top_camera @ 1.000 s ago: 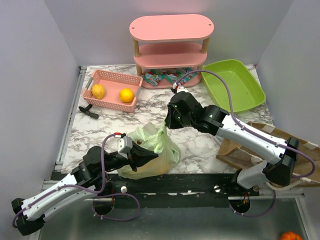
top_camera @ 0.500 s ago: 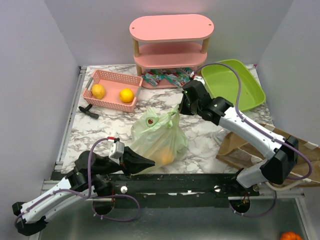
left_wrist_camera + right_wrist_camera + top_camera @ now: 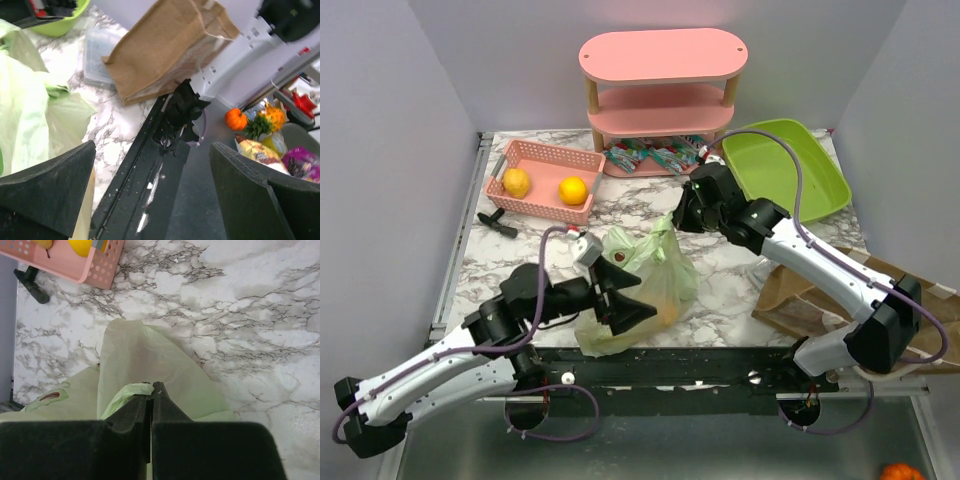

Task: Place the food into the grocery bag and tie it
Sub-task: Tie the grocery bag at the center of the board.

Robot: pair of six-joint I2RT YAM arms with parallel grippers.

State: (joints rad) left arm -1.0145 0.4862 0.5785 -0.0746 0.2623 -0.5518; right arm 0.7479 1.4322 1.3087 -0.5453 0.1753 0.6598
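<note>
Near middle of the table (image 3: 715,285): grocery bag (image 3: 655,280). Just at its near left, the left end effector (image 3: 632,297); at its far right, the right end effector (image 3: 682,215), closed on the bag's handle. Behind, at far edge: shelf (image 3: 663,85), snack packets (image 3: 650,157) on lowest level. Far left: basket (image 3: 542,165) with two fruits (image 3: 573,190) inside, tool (image 3: 498,222) just before it. Far right: tray (image 3: 820,190). Near right: paper bag (image 3: 778,298).
</note>
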